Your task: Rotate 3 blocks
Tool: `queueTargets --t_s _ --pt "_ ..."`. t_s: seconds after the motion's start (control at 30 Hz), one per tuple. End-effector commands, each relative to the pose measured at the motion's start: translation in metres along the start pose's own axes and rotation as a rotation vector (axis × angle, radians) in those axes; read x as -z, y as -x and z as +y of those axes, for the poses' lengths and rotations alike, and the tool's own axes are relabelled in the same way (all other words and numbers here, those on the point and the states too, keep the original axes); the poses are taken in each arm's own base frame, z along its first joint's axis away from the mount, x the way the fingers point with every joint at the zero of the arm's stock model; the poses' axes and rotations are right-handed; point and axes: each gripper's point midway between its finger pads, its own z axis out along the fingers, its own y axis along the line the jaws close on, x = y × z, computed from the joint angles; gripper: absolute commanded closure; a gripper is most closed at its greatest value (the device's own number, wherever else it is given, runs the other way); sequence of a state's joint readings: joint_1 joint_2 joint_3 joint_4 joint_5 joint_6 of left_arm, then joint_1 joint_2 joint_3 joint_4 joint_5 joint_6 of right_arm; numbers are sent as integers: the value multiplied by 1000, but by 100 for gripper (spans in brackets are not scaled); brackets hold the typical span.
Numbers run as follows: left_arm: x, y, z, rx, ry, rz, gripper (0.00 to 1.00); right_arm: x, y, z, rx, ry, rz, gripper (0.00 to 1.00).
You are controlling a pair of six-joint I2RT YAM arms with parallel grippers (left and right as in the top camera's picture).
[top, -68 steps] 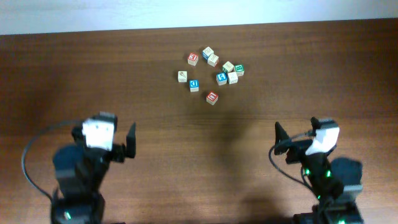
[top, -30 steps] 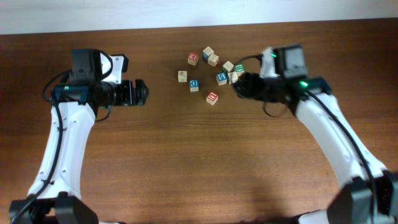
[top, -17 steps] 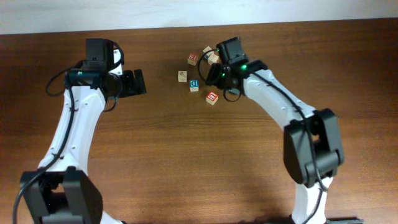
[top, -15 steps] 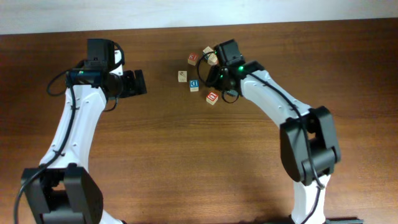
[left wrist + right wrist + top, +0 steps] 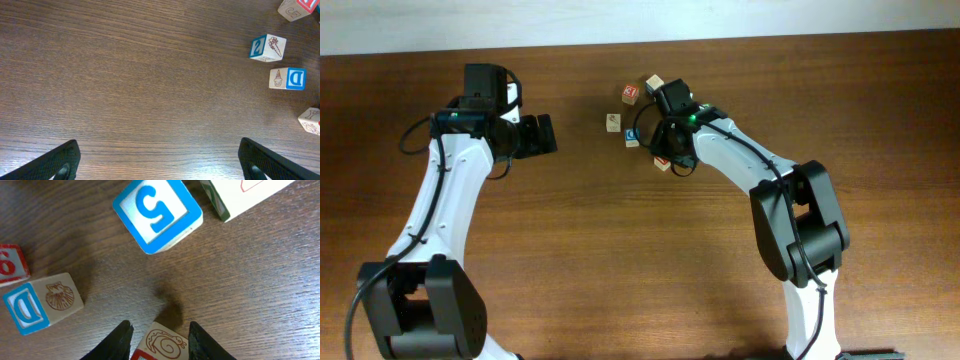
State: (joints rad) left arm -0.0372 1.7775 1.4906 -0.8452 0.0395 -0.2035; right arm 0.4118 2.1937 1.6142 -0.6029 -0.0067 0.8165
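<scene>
The dark brown wooden counter [image 5: 620, 260] is carrying a loose cluster of small wooden alphabet cubes near its far edge. The white right arm [image 5: 740, 160] is reaching over that cluster while the white left arm [image 5: 445, 190] is hanging well off to the side, so the right one is plainly nearer. The right jaws are standing part-way apart, straddling the pale cube with a brown snail drawing and a red-edged face [image 5: 162, 344], which is sitting squarely between them. Whether they are already pinching it I cannot tell. Being a cube, it is offering no long axis. The left jaws are gaping wide, holding nothing. Just beyond the snail cube, a blue-framed cube [image 5: 157, 212] is showing "5". Off to one side, apart, the cube with a blue "D" and a shell [image 5: 42, 305] is lying, and a red-framed cube [image 5: 10, 265] is showing a 9 or 6.
</scene>
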Motion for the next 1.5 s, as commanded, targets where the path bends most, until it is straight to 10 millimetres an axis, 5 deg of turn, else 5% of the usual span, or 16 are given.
queueTargets --t_s 0.0,0.3,0.57,0.7,0.87,1.23,1.47 --pt "0 5 2 13 12 -8 1 -2 -1 1 -1 -21 0 66" --pt "0 5 2 13 12 -7 1 3 -21 -3 108 -17 119 70" --pt "0 4 2 12 13 -5 1 33 -20 -5 290 -59 186 64" --pt "0 4 2 12 13 -5 1 66 -19 1 407 -60 236 58" --pt "0 4 2 5 13 -4 1 90 -38 -3 465 -59 355 50" --pt "0 4 2 5 13 -5 1 62 -70 -30 529 -100 454 44" --pt "0 4 2 5 13 -5 1 43 -93 -26 620 -56 484 39"
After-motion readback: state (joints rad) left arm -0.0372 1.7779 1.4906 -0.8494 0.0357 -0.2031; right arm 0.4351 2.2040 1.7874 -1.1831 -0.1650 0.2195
